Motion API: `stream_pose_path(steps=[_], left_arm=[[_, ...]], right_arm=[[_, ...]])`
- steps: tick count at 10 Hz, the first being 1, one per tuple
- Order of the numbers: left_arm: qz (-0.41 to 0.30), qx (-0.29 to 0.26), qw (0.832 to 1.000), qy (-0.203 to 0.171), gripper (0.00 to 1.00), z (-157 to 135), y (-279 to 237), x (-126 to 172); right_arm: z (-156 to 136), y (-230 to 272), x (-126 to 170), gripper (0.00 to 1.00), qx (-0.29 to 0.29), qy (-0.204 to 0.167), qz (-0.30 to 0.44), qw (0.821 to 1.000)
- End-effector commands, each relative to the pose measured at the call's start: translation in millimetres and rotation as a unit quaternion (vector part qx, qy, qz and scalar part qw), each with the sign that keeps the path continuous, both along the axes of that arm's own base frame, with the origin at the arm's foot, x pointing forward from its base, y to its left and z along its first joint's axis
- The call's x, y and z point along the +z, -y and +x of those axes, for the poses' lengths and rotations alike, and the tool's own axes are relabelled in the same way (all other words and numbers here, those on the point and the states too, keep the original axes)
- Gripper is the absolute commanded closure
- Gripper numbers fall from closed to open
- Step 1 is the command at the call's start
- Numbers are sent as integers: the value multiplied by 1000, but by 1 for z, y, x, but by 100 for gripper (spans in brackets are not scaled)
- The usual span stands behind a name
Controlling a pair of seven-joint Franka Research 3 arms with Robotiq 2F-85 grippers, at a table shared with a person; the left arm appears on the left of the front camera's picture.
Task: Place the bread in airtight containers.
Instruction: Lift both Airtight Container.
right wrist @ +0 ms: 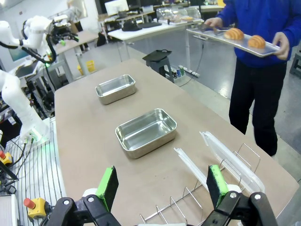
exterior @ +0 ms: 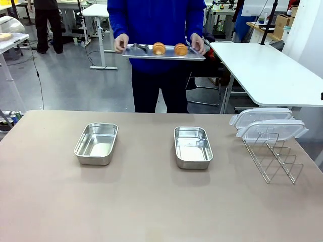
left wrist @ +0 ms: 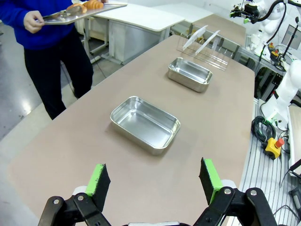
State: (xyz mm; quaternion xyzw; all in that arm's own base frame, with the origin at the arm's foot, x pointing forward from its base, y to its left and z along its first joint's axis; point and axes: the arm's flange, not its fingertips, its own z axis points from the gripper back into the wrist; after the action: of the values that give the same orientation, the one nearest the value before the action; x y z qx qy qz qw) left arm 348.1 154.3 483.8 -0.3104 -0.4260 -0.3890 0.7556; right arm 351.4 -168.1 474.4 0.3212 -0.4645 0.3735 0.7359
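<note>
Left roll (exterior: 159, 48) and right roll (exterior: 180, 49), golden-brown, lie side by side at upper centre. Left tin (exterior: 96, 143) and centre tin (exterior: 192, 146), shiny steel, sit open and empty mid-frame.

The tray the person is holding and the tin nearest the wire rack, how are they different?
The tray is held up in the air by the person; the tin rests on the table. The tray is flat and carries two croissants; the tin is deeper and empty. Both are shiny metal.

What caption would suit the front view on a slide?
Person holds a tray of two rolls beyond a table with two empty tins and lids on a rack.
</note>
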Motion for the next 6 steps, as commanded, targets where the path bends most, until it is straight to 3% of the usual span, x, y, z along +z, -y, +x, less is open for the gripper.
stream_pose_path(steps=[1, 6], left_arm=[[-9, -5, 1000, 14, 0, 2, -1, 0], [-9, -5, 1000, 14, 0, 2, -1, 0]], right_arm=[[4, 1, 2, 0, 2, 18, 5, 1000], [4, 1, 2, 0, 2, 18, 5, 1000]])
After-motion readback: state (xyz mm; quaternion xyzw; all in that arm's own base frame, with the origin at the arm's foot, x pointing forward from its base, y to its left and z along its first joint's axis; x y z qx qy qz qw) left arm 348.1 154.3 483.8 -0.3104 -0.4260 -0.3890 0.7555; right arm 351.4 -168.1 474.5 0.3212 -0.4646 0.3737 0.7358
